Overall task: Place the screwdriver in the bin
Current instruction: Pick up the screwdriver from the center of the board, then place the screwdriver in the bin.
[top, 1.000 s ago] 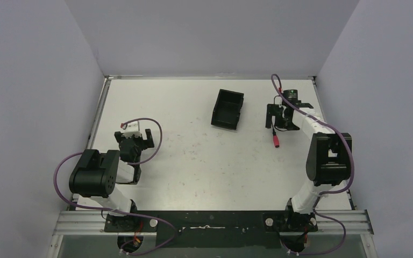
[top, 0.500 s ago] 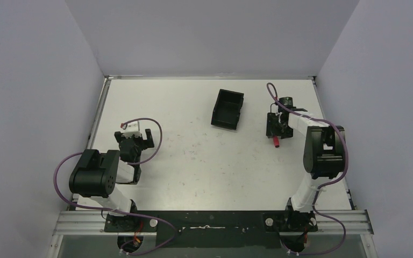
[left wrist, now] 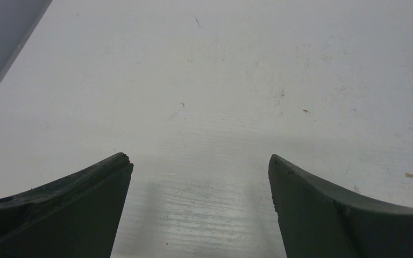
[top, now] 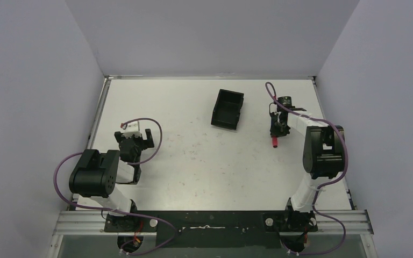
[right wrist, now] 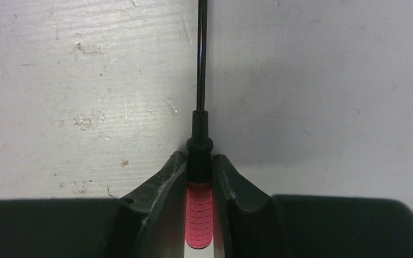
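A white, scuffed desk [top: 193, 172] stretches away from me. On the near left, my left end effector [top: 135, 141] hangs low over it, well apart from everything else. Its wrist view shows two dark fingers [left wrist: 75, 215] spread wide, with only scratched desk between them. It holds nothing.

Farther back on the right, my right end effector [top: 277, 124] is down at the desk. Its jaws are together, clamped on the screwdriver [right wrist: 199, 215]. In its wrist view, two black fingers [right wrist: 161, 204] press on either side of the red ribbed handle. Their tips touch the black collar where the handle meets the shaft. The thin black shaft runs straight on from the collar, away from the camera and out of the top of the view. I cannot tell whether the screwdriver rests on the desk or sits just above it. From above, the red end of the handle pokes out on the near side of the end effector.

The bin [top: 227, 109] stands on the desk to the left of my right end effector and slightly farther back, near it but apart. It is black and open-topped, turned a little askew to the desk's edges. The screwdriver is outside it, to its right.

Beyond, plain pale walls [top: 209, 37] close in the desk on the left, back and right.
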Robot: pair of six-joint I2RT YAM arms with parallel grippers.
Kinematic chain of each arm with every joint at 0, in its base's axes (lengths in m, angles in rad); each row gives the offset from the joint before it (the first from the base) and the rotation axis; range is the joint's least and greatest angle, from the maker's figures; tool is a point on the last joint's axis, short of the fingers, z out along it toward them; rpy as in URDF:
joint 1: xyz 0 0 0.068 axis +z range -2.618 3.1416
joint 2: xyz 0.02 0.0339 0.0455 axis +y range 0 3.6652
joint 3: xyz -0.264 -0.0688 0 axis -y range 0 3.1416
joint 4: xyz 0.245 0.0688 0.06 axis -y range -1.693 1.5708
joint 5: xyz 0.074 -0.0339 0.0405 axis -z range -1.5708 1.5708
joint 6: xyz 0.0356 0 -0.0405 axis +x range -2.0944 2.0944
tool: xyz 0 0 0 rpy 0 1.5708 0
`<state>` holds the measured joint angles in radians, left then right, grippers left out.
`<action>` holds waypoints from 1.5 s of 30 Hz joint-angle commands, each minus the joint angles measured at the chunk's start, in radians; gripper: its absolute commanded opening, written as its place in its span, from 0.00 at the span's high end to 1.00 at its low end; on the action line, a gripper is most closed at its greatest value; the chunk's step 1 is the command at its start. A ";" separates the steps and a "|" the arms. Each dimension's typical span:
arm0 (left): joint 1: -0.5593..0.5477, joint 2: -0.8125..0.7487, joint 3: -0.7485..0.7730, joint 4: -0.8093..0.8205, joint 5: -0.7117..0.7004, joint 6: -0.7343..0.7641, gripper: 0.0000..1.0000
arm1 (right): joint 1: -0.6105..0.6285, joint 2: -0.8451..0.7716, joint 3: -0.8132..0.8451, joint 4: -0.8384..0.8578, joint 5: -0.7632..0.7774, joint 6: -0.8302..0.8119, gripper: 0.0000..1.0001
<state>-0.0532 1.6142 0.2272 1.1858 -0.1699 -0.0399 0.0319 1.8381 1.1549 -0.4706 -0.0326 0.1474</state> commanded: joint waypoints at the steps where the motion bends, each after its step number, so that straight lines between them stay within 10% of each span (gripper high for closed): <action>1: 0.000 -0.003 0.024 0.027 0.013 0.003 0.03 | -0.002 -0.090 0.019 -0.027 0.030 0.007 1.00; 30: 0.000 -0.003 0.024 0.027 0.013 0.004 0.03 | 0.010 -0.180 0.818 -0.511 0.144 0.092 1.00; 45: 0.000 -0.004 0.024 0.027 0.013 0.004 0.03 | 0.278 -0.041 0.938 -0.500 0.257 0.255 1.00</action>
<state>-0.0532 1.6142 0.2272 1.1854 -0.1699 -0.0399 0.2558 1.7798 2.0285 -0.9985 0.1776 0.3332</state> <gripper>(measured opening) 0.971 0.199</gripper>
